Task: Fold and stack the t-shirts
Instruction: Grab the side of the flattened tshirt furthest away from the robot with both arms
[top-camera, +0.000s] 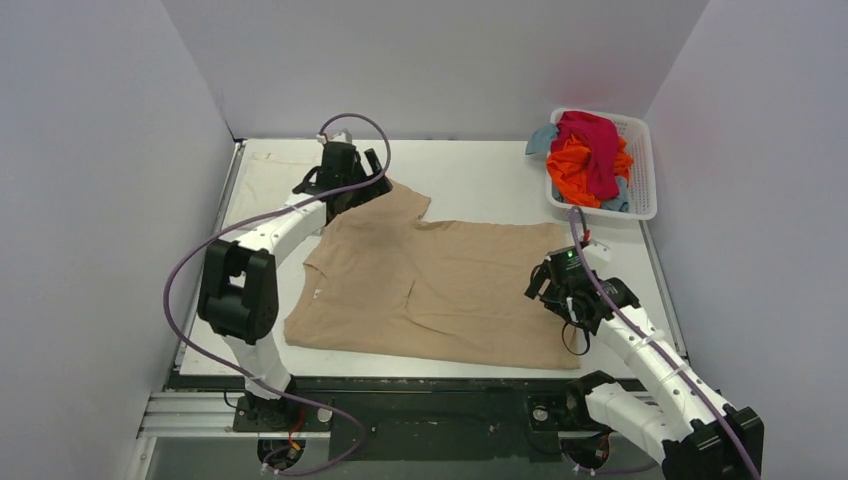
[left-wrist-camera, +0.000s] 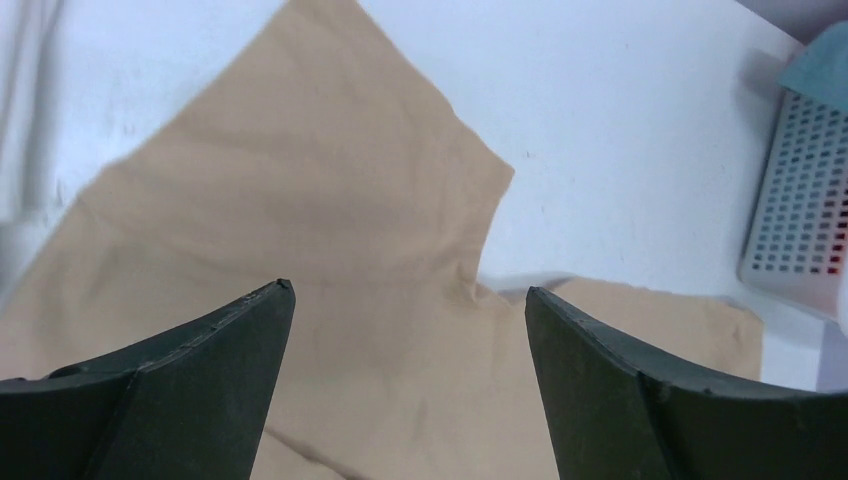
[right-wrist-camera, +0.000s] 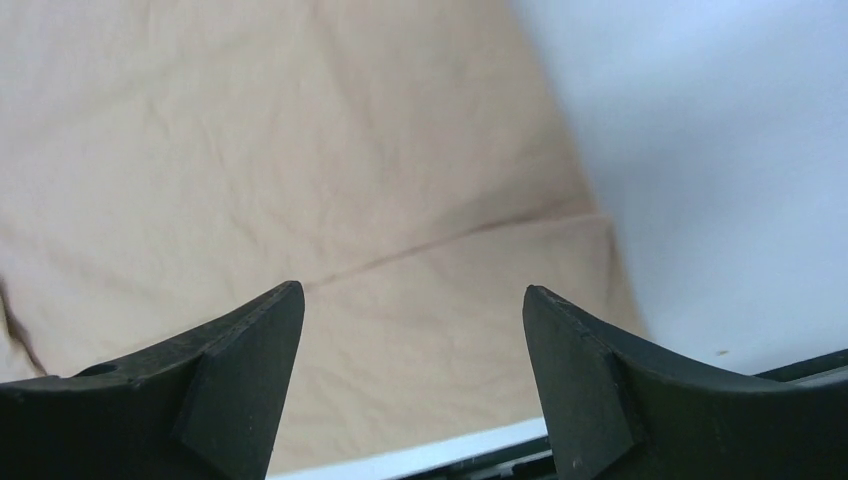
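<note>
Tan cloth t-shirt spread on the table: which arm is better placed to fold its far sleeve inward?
Left, likely. The open left gripper hangs above that far sleeve of the tan cloth t-shirt; the open right gripper sits over the hem end, well away.

Table (top-camera: 480, 170): one t-shirt (top-camera: 440, 290) lies spread flat across the middle, collar to the left, hem to the right. A second shirt (top-camera: 270, 175) lies flat at the far left corner, to the left of the first one's far sleeve. A basket (top-camera: 645, 160) stands at the far right corner — a heap of shirts (top-camera: 590, 160) in it. The left gripper (left-wrist-camera: 410, 295) sits over the far sleeve; the right gripper (right-wrist-camera: 412, 290) sits over the hem's near right corner.
</note>
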